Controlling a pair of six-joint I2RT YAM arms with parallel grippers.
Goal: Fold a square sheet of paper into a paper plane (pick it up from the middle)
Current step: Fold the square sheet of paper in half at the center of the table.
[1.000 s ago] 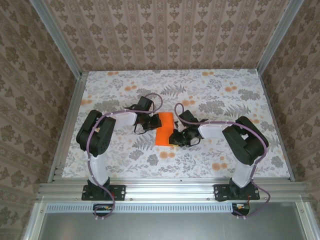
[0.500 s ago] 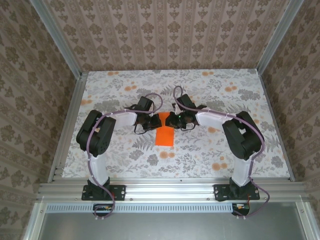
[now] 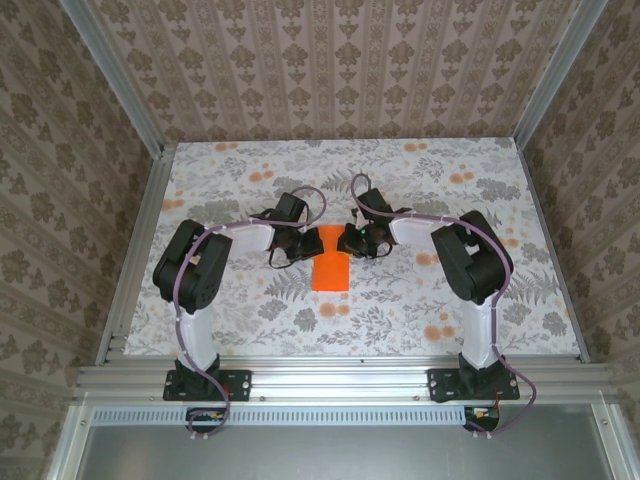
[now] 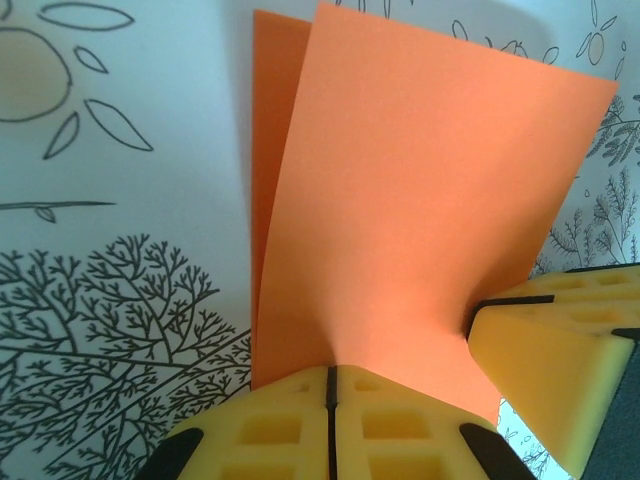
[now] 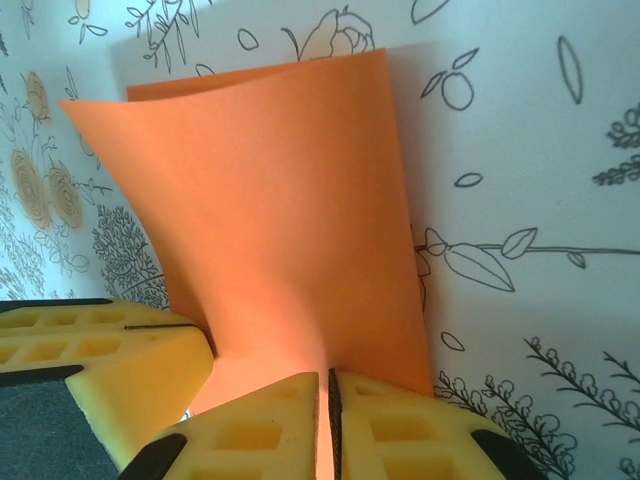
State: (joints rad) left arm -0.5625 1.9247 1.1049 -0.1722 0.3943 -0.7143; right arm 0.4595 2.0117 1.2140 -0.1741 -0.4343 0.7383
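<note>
The square sheet of paper [image 3: 330, 272] is bright orange and folded over into a narrow double layer on the flowered tablecloth, mid-table. Its far end is pressed down from both sides. My left gripper [image 3: 303, 243] is shut on that end from the left. In the left wrist view the paper [image 4: 400, 180] runs away from the closed left gripper [image 4: 331, 372]. My right gripper [image 3: 350, 241] is slightly open on the same end from the right. In the right wrist view the paper [image 5: 270, 190] lies under the slightly open right gripper [image 5: 325, 378]. The two grippers almost touch.
The tablecloth [image 3: 420, 310] spreads flat all round the paper. Aluminium rails [image 3: 135, 250] edge the table left, right and front, and patterned walls close the back and sides. Both arm bases [image 3: 200, 380] stand at the near edge.
My right gripper has left the sheet's near right edge, swung to the far end beside the left gripper and stayed slightly open there. The paper now lies narrower and straighter. The left gripper stayed put.
</note>
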